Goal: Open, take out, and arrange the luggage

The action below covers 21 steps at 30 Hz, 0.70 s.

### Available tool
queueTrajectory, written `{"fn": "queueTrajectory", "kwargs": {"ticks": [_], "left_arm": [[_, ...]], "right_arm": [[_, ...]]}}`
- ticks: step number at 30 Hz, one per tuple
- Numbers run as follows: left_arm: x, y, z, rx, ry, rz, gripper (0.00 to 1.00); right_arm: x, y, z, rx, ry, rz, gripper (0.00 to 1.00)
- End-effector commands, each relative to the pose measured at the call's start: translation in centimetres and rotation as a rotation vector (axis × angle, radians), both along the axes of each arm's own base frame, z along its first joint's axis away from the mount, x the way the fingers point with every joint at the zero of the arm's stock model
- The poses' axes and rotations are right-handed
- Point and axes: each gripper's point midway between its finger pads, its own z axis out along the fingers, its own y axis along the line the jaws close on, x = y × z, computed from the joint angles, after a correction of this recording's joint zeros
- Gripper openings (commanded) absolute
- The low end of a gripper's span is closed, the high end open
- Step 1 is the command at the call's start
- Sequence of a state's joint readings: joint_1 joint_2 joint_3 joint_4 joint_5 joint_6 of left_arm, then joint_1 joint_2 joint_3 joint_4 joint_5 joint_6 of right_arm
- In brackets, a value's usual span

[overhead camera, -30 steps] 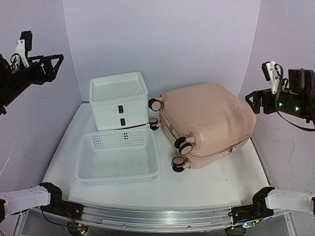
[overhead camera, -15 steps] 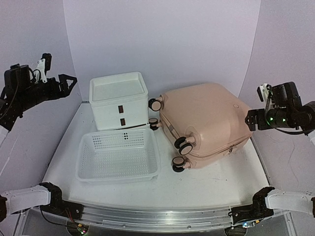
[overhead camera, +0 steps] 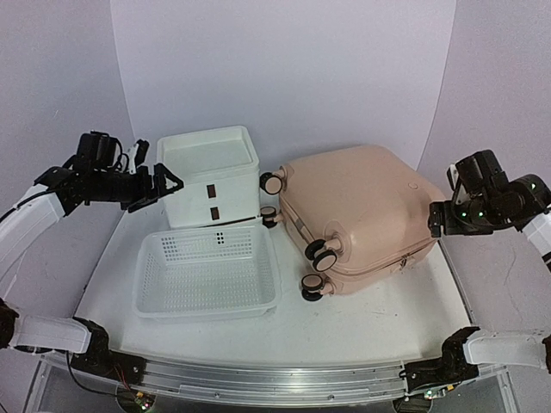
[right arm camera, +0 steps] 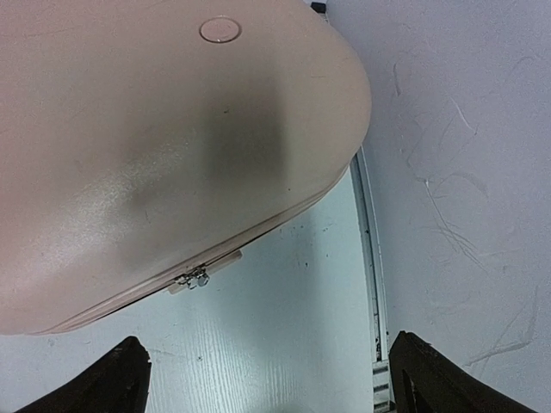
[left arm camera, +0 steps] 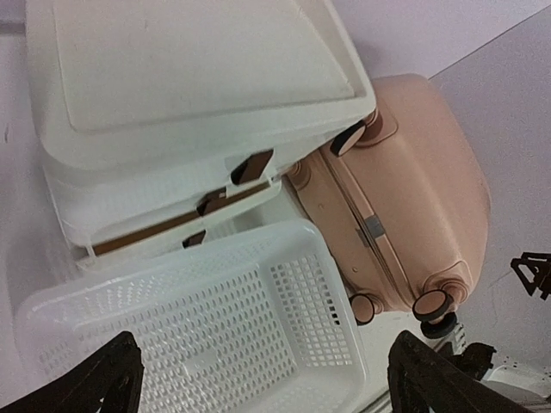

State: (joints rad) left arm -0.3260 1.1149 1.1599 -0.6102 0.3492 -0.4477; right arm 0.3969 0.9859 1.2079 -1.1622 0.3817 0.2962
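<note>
The luggage [overhead camera: 362, 211] is a pale pink hard-shell suitcase lying flat and closed on the right half of the table, its caster wheels [overhead camera: 321, 255] facing the near left. It also shows in the left wrist view as the luggage [left arm camera: 413, 198] and in the right wrist view as the luggage [right arm camera: 155, 138], where its zipper pull [right arm camera: 196, 277] sits on the near edge. My left gripper [overhead camera: 162, 188] hangs open just left of the drawer unit, above the basket [left arm camera: 198, 335]. My right gripper [overhead camera: 437, 219] is open beside the suitcase's right end, with nothing between its fingers [right arm camera: 129, 379].
A white plastic drawer unit [overhead camera: 209, 176] stands at the back, touching the suitcase's far wheels. A white perforated basket [overhead camera: 207, 271] lies in front of it. The table's right rail [right arm camera: 370, 258] runs close to the suitcase.
Both arms have come down from high at the sides, the left one also inward. The left gripper now hangs by the drawer unit, the right one by the suitcase's right end. The objects have not moved.
</note>
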Motion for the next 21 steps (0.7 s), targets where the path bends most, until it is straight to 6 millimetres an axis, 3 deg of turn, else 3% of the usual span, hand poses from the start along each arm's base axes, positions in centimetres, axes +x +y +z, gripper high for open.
{"fn": "queueTrajectory", "kwargs": {"ticks": [1,11,17,21], "left_arm": [[-1.4,-3.7,-2.4,-0.101,0.137,-0.075,0.99],[-3.6,-13.9,-8.4,-0.018,0.268,-0.201,0.97],[-2.4,-20.2,-11.5,0.079,0.285,-0.217,0.91],[-1.5,-22.3,-14.0,0.183,0.299,-0.170,0.89]], "right_arm": [[0.1,-1.1,-0.5,-0.012,0.010,-0.093,0.98],[-0.7,-0.6,-1.2,0.032,0.054,-0.095,0.98],[-1.5,-0.8,-1.0,0.043,0.049,-0.091,0.98],[-2.0,-1.0,-0.8,0.045,0.047,-0.090,0.98]]}}
